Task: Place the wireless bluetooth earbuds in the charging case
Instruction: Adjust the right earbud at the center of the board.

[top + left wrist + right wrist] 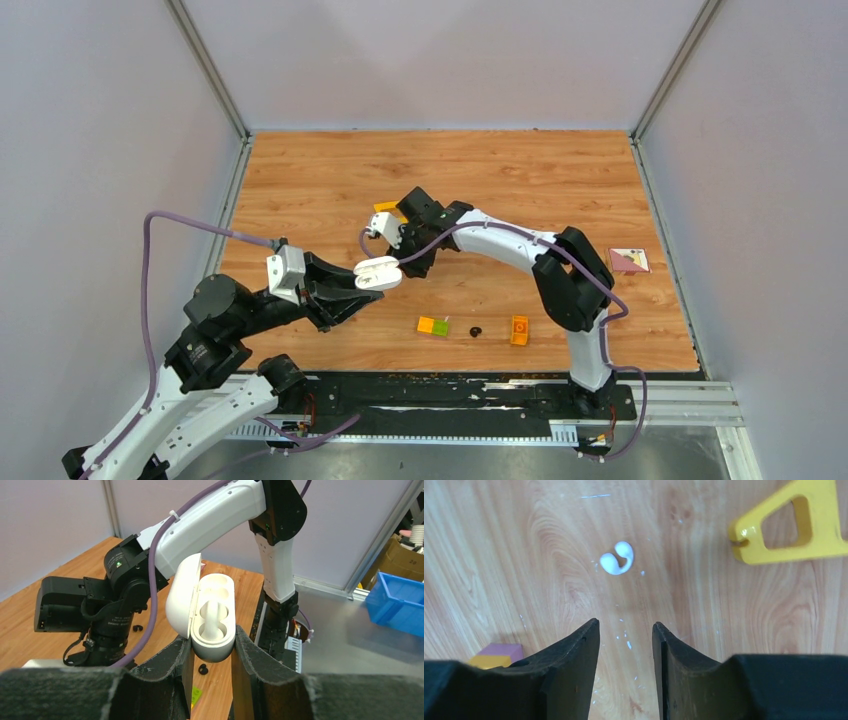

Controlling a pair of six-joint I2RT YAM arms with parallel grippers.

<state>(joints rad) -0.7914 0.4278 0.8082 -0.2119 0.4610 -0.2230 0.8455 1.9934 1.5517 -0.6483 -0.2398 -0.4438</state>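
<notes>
Top view: left gripper (352, 290) holds the charging case (380, 272) in the air at frame centre, above the table (560, 180). The right arm (500, 240) reaches in just behind the case. One black earbud (475, 331) lies loose lower centre, between two toy bricks.

Left wrist view: the fingers are clamped on the lower body of the case. The lid (182, 597) is swung open to the left and the wells face the camera. A white curved shape sits in the middle well; can't tell if it's a seated bud or moulding. The top well looks empty.

Right wrist view: right gripper (625, 625) hangs over the wood, jaws moderately apart with nothing between them. The white earbud (617, 558) lies upper centre, ahead of the tips and slightly left of the gap line. A yellow plastic piece (789, 525) sits upper right, well apart.

My read: the step is picking up the white bud.
- Move forward and nudge left until the bud is centred in the gap.
- Go straight down and pinch the round body, not the stem.
- The gap is already enough, so don't widen it.
- Close slowly, since a smooth bud can squirt out.
- Keep the case still with the lid open.
</notes>
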